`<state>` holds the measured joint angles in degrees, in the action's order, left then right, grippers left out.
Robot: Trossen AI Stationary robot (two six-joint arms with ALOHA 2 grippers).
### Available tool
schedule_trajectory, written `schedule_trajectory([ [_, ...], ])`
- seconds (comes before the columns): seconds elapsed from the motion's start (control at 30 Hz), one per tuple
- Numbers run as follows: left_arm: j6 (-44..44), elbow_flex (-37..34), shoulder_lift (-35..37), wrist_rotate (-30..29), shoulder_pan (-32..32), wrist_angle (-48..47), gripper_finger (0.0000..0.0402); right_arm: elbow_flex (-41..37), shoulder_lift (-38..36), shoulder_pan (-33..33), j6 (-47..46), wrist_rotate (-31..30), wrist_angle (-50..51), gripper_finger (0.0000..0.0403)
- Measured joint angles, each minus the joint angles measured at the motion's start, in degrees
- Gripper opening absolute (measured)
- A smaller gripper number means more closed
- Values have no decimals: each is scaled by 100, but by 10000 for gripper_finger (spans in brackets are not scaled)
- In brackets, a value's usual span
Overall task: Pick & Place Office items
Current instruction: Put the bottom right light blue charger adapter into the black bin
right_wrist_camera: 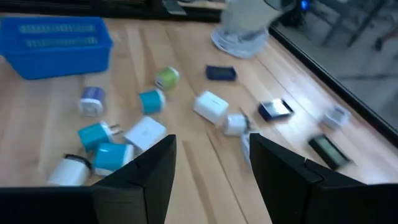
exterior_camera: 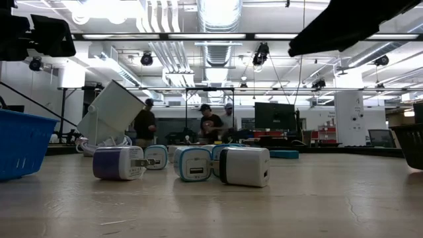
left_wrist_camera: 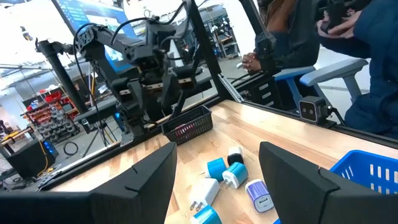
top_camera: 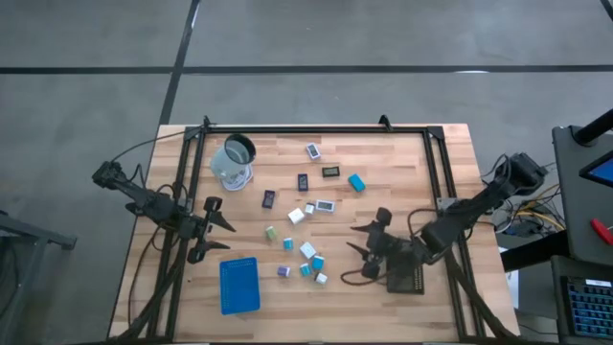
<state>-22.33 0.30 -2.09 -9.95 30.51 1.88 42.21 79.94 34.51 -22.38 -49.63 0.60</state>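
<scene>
- Office items (top_camera: pixel 308 251): small plug blocks and flat label pieces, scattered loose across middle of table (top_camera: pixel 402 163), between the two arms.
- Near cluster: white, teal and purple blocks bunched together; flat dark and white pieces (top_camera: pixel 329 172) lying farther back, near clear cup (top_camera: pixel 233 160).
- Blue tray (top_camera: pixel 238 285) at near left, nothing visible inside; black tray (top_camera: pixel 407 277) at near right, partly under right arm.
- Left claw (top_camera: pixel 218 227): fingers spread wide, nothing between them, hovering at left table edge just beyond blue tray.
- Right claw (top_camera: pixel 366 241): fingers spread wide, nothing held, pointing left toward near cluster.
- Key relation: near cluster lies between both claws, slightly closer to right claw; closest blocks sit just left of its fingertips.
- Blocks squat, no clear long axis; flat pieces lie at mixed angles.
- Judged stage: barely begun, no item seen in either tray yet.
</scene>
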Motion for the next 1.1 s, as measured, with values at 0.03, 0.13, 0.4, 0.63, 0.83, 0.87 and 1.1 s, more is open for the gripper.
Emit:
schedule_trajectory([
  [0.03, 1, 0, 1, 0, 0, 1, 234, -4, 79, -11, 33, 2, -179, 199],
  [0.13, 1, 0, 0, 0, 0, 0, 234, -4, 276, -84, -21, 25, -677, 199],
  [0.4, 0, 0, 1, 0, -1, 1, 234, -12, 980, -367, 400, 437, -1765, 199],
  [0.63, 1, 0, 0, -1, -1, 1, 234, 94, 1796, -862, 143, 1443, -2456, 199],
  [0.83, 0, 0, 0, 1, 1, -1, 234, 241, 2214, -1100, -76, 2130, -2511, 199],
  [0.87, 1, 0, 0, 0, -1, -1, 234, 255, 2248, -1099, -72, 2151, -2536, 199],
  [1.1, 2, 0, 0, -1, -1, -1, 234, 309, 2332, -1089, -206, 2684, -2598, 199],
])
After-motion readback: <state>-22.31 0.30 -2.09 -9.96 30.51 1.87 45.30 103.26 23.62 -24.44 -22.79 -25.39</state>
